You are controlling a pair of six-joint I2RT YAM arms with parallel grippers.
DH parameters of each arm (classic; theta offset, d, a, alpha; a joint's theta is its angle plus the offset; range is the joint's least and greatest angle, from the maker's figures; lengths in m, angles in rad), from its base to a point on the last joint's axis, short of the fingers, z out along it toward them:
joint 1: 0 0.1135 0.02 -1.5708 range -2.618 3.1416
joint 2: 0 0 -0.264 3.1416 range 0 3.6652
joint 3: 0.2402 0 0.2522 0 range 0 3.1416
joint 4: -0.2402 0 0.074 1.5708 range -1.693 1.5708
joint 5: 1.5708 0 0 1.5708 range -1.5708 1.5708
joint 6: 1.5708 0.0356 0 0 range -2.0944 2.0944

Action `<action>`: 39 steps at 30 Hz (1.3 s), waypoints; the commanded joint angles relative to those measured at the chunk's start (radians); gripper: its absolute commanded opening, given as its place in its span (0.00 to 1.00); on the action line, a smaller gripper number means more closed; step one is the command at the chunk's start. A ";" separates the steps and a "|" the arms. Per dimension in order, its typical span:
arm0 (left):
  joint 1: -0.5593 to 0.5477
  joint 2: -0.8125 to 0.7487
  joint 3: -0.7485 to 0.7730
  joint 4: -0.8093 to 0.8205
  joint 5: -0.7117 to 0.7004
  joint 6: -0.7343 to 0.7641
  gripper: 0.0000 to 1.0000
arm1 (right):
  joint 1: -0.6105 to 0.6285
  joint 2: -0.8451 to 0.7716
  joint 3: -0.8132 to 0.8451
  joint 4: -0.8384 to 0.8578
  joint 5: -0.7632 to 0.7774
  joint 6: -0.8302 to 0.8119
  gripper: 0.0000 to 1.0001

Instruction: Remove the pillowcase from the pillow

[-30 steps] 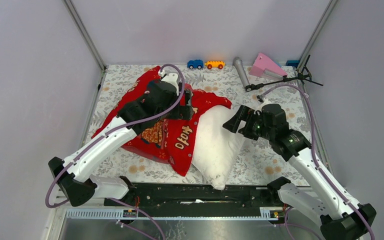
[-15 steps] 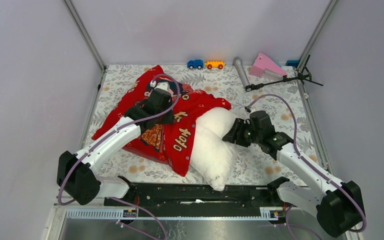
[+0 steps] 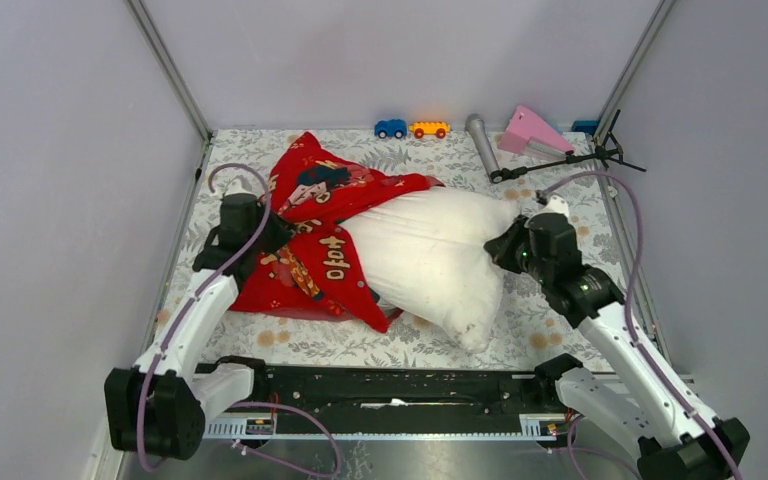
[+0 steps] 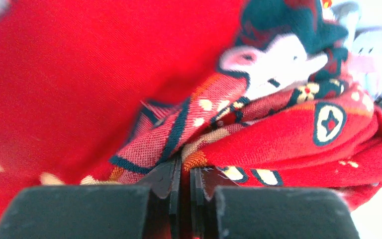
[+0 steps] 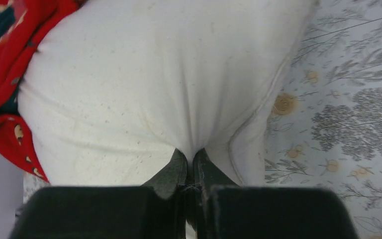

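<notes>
left gripper (image 4: 181,172): clamped on a bunched fold of the pillowcase (image 3: 315,235), jaws nearly together with red printed cloth pinched between them (the wrist cam shows this up close). In the top view it sits at the 9 o'clock side of the cloth heap.
right gripper (image 5: 191,159): closed on a pinch of the pillow (image 3: 430,250), the white fabric puckering into the jaws. It holds the pillow's 3 o'clock end.
pillowcase: crumpled at about 9 o'clock from table centre, one corner sticking out toward 12 o'clock, a cartoon figure and gold characters facing up.
pillow: mid-table, stretched from 9 to 3 o'clock. Most of it is bare white and out in the open; the 9 o'clock end is covered by red cloth, and how far in it goes I can't tell.
table cloth (image 3: 560,330): grey floral, under everything.
blue toy car (image 3: 391,128) and orange toy car (image 3: 429,129): side by side at the 12 o'clock edge, well apart from the pillow.
grey cylinder (image 3: 482,145), pink wedge (image 3: 532,130), black stand (image 3: 565,160): clustered toward 1 to 2 o'clock near the far corner, the stand's legs nearest the right arm.
</notes>
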 commanded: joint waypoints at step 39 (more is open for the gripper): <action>-0.750 -0.391 -0.191 -0.126 -0.206 -0.250 0.99 | -0.136 0.055 0.167 -0.186 -0.161 -0.174 1.00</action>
